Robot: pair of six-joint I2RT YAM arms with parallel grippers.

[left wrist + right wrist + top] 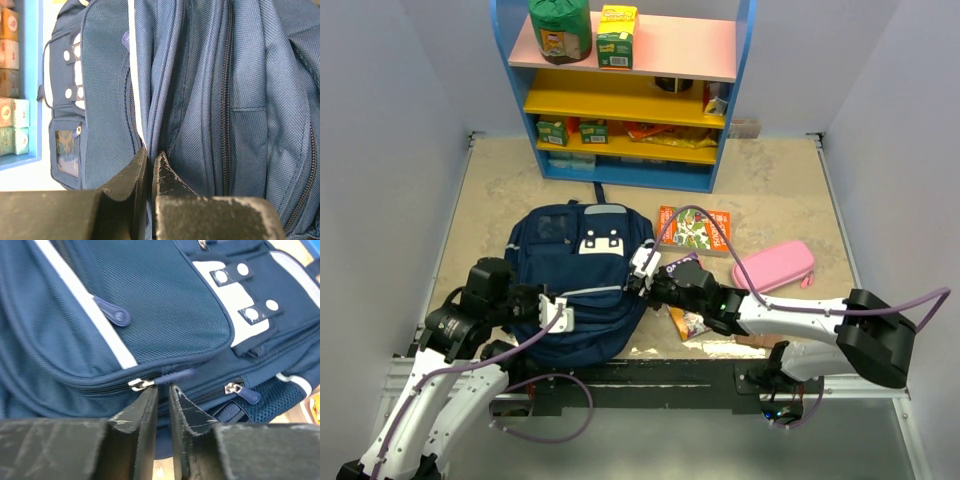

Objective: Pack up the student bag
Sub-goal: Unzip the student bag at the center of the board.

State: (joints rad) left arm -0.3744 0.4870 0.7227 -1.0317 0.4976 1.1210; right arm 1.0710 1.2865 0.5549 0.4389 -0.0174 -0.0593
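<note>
While left gripper [150,156] clamps one student bag [582,300]; right gripper [163,388]: at the zip pull, cannot tell if closing

Lab test cell: plain white walls [380,150], beige tabletop [520,180], colourful shelf [620,105] of packaged groceries [617,37].

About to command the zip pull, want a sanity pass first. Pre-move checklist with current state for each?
1. Right gripper lined up on the zipper pull: ok, the pull lies right at its fingertips.
2. Pull actually pinched: not yet, cannot tell if the jaws are closing.
3. Left gripper bracing the student bag: shut at the side fabric, but cannot tell if fabric is pinched.
4. Compartment open: not ok, the zip beside the slider looks closed.
5. Items ready to pack: ok, book and pink pencil case lie right of the bag.
</note>
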